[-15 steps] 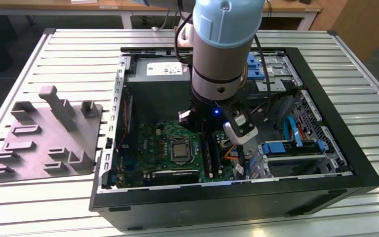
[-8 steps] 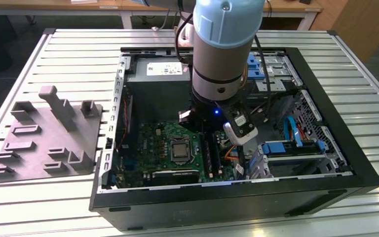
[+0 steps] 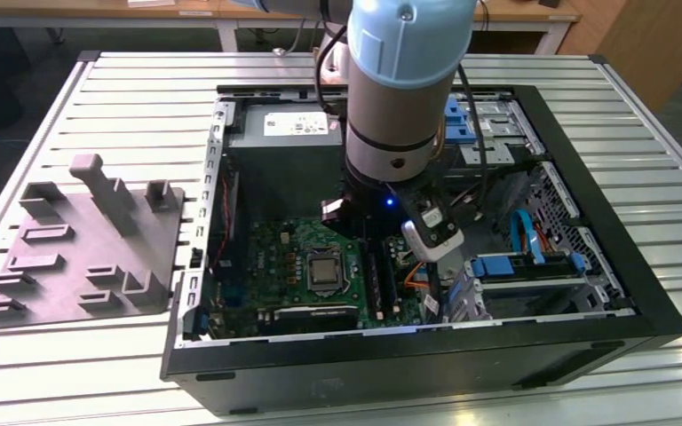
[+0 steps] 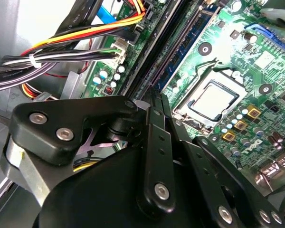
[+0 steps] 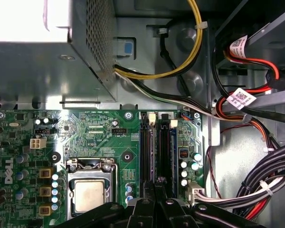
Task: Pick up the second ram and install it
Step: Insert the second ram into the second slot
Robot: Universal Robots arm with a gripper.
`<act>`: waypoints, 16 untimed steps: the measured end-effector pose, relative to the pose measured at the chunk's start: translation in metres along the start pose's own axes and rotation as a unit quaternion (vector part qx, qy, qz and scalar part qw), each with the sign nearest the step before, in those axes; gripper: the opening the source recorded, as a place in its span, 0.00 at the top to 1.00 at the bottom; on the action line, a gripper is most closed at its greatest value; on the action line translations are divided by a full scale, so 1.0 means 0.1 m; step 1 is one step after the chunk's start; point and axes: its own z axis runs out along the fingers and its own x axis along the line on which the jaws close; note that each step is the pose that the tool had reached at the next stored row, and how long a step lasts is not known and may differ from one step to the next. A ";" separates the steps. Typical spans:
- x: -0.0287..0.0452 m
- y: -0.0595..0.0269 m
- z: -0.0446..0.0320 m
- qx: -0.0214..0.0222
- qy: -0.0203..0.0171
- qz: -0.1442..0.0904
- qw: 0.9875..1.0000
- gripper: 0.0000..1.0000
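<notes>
My gripper (image 5: 156,186) hangs low inside the open computer case (image 3: 625,293), its tip right over the row of long black socket strips (image 5: 145,147) on the green motherboard (image 5: 95,133); in the second wrist view the gripper (image 4: 155,97) narrows to a point just above that same row; it is almost fully shut.

The second ram (image 5: 156,147) I take to be the thin dark strip standing on edge among the sockets; it is long, narrow and seen edge-on, so its chips do not show; it starts directly beneath my gripper tip and runs away from it along the socket row; whether I touch it I cannot tell.

Just beside the sockets sits the square metal processor socket (image 5: 90,194); on the other side a bundle of black, white, red and yellow cables (image 5: 270,190) crowds close to my gripper; the grey power supply box (image 5: 47,57) stands beyond the board's far edge.

In the exterior view my arm (image 3: 394,89) reaches straight down into the case; a grey moulded fixture tray (image 3: 81,248) lies on the slatted counter (image 3: 638,115) towards the exterior view's left, right beside the case.
</notes>
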 end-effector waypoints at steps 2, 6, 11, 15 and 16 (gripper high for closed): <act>0.000 0.000 0.003 0.000 0.000 0.000 1.000 0.89; 0.000 0.000 0.008 0.000 0.000 0.000 1.000 0.89; 0.000 0.001 0.010 0.000 0.000 0.000 1.000 0.89; 0.001 0.007 0.010 0.000 0.000 0.000 1.000 0.89; 0.001 0.007 0.011 0.000 0.000 0.000 1.000 0.89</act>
